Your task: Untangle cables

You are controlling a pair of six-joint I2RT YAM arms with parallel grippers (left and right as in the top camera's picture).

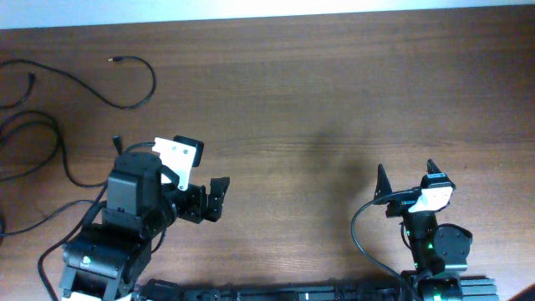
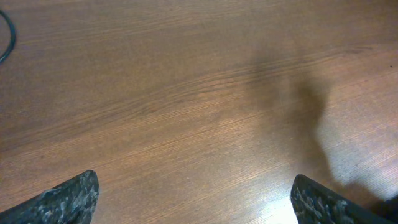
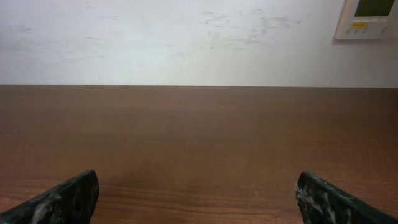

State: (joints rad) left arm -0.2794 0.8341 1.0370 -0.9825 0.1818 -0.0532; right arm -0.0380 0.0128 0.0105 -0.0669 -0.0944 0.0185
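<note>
While the cables (image 1: pixel 154 81) lay loose far left, left gripper (image 1: pixel 211 199) and right gripper (image 1: pixel 405 171) hung spread, empty; the left should pinch one strand.

This looks like an indoor robotics lab or office test room: a left arm (image 1: pixel 125 213) and right arm (image 1: pixel 435 238), 2 in all, stand at a wood-grain table (image 3: pixel 199 137) before a plain white wall (image 3: pixel 155 43) carrying what looks like a thermostat panel (image 3: pixel 368 18).

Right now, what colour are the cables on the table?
Black; the cables show best in the overhead view.
</note>
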